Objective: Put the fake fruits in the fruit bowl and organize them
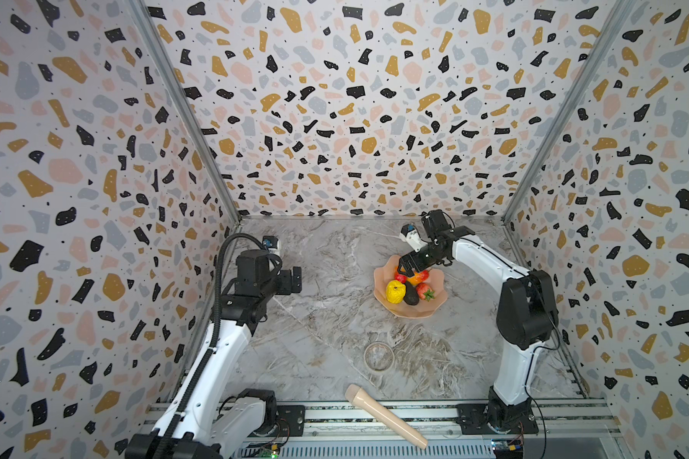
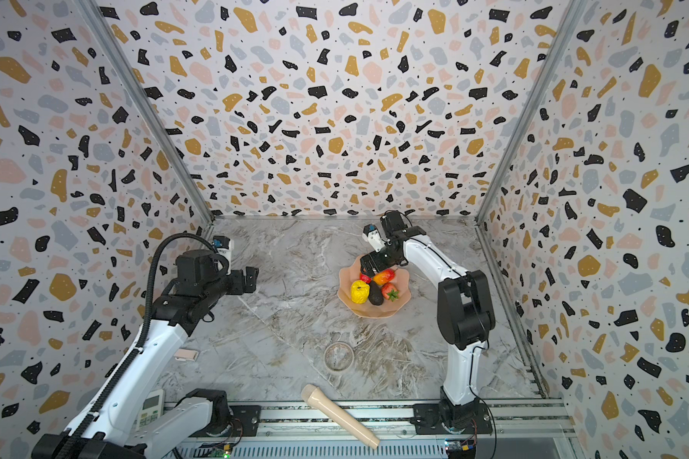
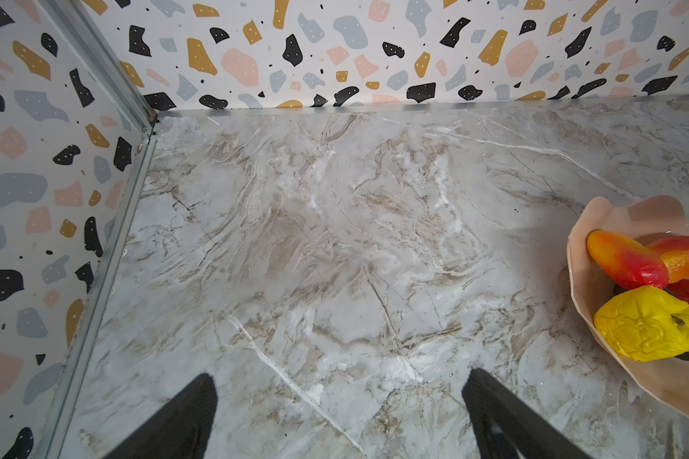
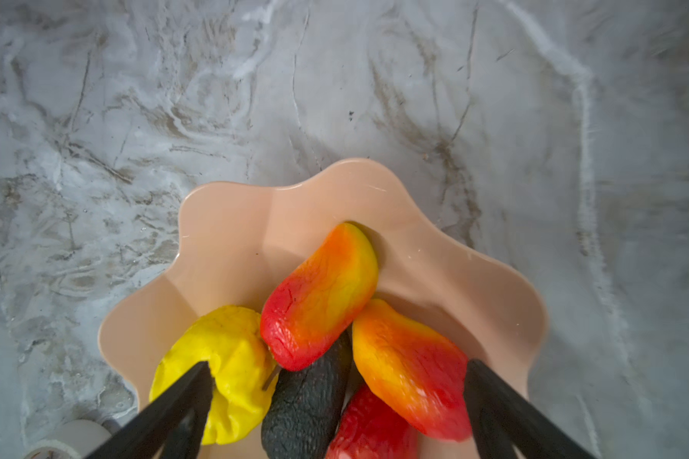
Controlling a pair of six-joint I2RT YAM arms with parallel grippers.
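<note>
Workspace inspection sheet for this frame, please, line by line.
Surface: marble-look table, nothing spilled seen.
Job's things: mango, another mango, strawberry, avocado and yellow fruit all lie in the fruit bowl.
Clutter: glass dish, beige cylinder across the front rail, white keypad device, small pink item.
Grippers: right gripper over the bowl, jaws open, empty; left gripper over bare table, jaws open.
Cables: black conduit; thin black cable.
Surroundings: terrazzo-print walls.
</note>
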